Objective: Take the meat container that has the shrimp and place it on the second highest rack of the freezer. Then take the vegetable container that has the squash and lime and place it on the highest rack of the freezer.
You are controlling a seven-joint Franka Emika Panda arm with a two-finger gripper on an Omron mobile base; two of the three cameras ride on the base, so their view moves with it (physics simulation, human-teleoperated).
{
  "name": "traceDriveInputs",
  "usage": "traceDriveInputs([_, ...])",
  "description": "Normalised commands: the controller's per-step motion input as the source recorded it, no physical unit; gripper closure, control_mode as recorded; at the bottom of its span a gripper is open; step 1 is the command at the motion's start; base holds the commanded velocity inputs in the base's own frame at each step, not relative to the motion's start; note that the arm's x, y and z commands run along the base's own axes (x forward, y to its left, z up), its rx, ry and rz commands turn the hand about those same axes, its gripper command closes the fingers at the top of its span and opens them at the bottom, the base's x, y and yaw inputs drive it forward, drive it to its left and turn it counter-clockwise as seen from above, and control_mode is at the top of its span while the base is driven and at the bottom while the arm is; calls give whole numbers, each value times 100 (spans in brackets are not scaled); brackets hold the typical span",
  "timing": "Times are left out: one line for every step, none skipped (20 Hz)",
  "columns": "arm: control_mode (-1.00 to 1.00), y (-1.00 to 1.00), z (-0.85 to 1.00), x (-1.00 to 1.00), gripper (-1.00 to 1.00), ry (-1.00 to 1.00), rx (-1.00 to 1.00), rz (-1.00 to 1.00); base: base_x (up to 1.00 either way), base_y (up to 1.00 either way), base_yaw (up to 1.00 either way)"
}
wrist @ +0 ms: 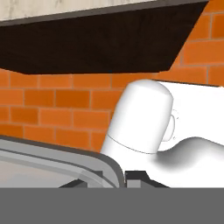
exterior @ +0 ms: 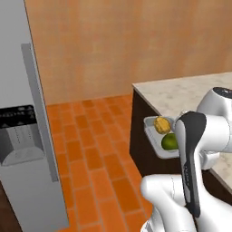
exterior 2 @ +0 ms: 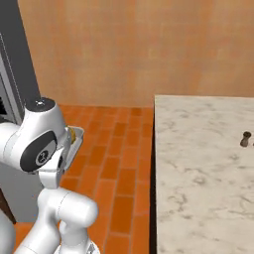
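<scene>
Jaws clamped on the rim of the vegetable container (exterior: 156, 136), I carry squash (exterior: 161, 124) and lime (exterior: 169, 142) over brick floor (exterior: 90, 154); any tilt could roll them out before the freezer (exterior: 22, 136).

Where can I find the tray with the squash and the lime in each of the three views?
Left base view: tray right of centre, held off the counter edge, above the brick floor.
Right base view: tray edge at left, beside the arm.
Hand view: grey rim at lower left.
Shared landmark: the counter.

Kitchen: freezer (exterior: 27, 136), marble counter (exterior 2: 203, 168)
</scene>
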Motion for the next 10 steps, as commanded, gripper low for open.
traceDriveInputs([100,0,0,0,100,0,0,0,95,-24,23])
traceDriveInputs([100,0,0,0,100,0,0,0,84,-21,22])
traceDriveInputs([100,0,0,0,100,0,0,0,82,-19,24])
traceDriveInputs([100,0,0,0,100,0,0,0,79,-16,26])
traceDriveInputs([100,0,0,0,100,0,0,0,84,-11,28])
traceDriveInputs([100,0,0,0,100,0,0,0,87,-6,29])
traceDriveInputs([100,0,0,0,100,0,0,0,89,-6,29])
traceDriveInputs([100,0,0,0,100,0,0,0,94,-11,26])
traceDriveInputs([100,0,0,0,100,0,0,0,94,-22,21])
traceDriveInputs([100,0,0,0,100,0,0,0,100,-19,17])
